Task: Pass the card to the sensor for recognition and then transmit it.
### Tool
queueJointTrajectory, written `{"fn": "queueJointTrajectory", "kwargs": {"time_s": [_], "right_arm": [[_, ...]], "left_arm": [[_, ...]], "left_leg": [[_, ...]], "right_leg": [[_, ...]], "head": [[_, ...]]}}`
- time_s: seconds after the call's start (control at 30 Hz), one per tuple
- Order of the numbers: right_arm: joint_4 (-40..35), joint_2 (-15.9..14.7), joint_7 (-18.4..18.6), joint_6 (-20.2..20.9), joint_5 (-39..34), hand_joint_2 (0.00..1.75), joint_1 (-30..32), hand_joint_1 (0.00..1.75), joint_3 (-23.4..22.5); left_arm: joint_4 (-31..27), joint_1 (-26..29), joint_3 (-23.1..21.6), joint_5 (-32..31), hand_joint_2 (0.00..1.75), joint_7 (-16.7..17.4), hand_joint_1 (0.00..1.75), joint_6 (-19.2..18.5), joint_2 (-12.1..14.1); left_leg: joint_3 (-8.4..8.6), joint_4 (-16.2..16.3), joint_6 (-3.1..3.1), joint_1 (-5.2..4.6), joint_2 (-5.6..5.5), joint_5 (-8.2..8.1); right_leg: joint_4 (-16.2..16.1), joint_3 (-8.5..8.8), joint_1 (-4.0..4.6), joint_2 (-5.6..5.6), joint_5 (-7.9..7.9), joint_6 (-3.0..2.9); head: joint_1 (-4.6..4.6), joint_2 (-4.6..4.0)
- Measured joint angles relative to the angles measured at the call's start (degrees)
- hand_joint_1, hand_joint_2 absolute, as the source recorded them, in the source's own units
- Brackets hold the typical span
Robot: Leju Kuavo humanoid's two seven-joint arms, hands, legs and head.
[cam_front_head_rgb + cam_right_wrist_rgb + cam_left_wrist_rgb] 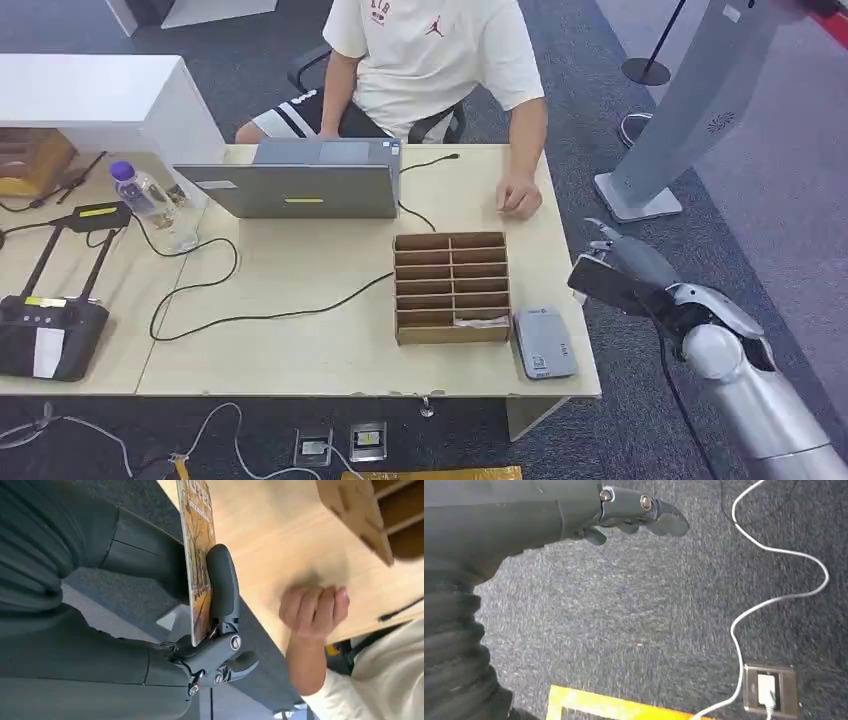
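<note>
My right hand point(625, 268) hovers off the table's right edge and pinches a card point(605, 283), dark from above. In the right wrist view the card point(196, 540) shows a printed autumn picture, clamped between thumb and fingers point(222, 587). The grey card sensor point(542, 342) lies flat on the table's front right corner, left of and nearer than the hand. A brown slotted card box point(452, 287) stands beside the sensor, with a pale card in its front right slot. My left hand point(634, 512) hangs over the carpet, fingers loosely curled, holding nothing.
A person in a white shirt sits behind the table, a fist point(519, 197) resting near the far right edge. A laptop point(305, 187), water bottle point(145, 200), black cables and a controller point(45, 335) occupy the left. A grey kiosk stand point(690, 110) rises at right.
</note>
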Motion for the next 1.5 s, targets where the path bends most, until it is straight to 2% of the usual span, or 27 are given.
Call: {"fn": "queueJointTrajectory", "kwargs": {"time_s": [0.27,0.5,0.63,0.9,1.5], "right_arm": [[-5.4,0.1,1.0,-0.4,2.8,1.75,7.3,1.75,-1.0],[-5.1,1.2,0.5,-4.6,9.3,1.75,8.7,1.75,-0.5],[-4.6,2.4,1.2,-6.3,11.2,1.75,9.0,1.75,0.0],[-2.2,6.0,3.1,-12.0,13.1,1.75,9.1,1.75,1.6],[0.7,7.6,4.3,-12.5,12.1,1.75,10.6,1.75,4.0]], "left_arm": [[0.0,0.2,0.0,-0.5,1.75,0.0,0.00,0.0,0.0],[0.0,0.2,0.0,-1.0,1.75,0.0,0.00,0.1,-0.1],[0.0,0.1,0.0,-1.1,1.75,0.2,0.00,0.3,-0.2],[0.0,0.0,0.0,-2.2,1.75,0.2,0.00,1.0,-0.9],[0.0,-0.3,0.0,-2.8,1.75,0.4,0.00,0.3,-1.0]], "left_leg": [[-0.02,0.0,0.00,0.00,0.01,0.00],[-0.02,0.0,0.00,0.00,0.01,0.00],[-0.02,0.0,0.00,0.00,0.01,0.00],[-0.03,0.0,0.00,0.00,0.03,0.00],[-0.03,0.0,0.00,0.00,0.08,0.00]], "right_leg": [[0.0,0.00,0.00,0.01,0.00,0.00],[0.0,0.00,0.00,0.02,0.00,0.00],[0.0,0.00,0.00,0.02,0.00,0.00],[0.0,-0.01,0.00,0.03,0.00,0.00],[0.0,-0.04,0.00,0.07,0.00,0.00]], "head": [[0.02,0.00],[0.02,0.00],[0.02,0.00],[0.02,0.00],[0.02,0.00]]}}
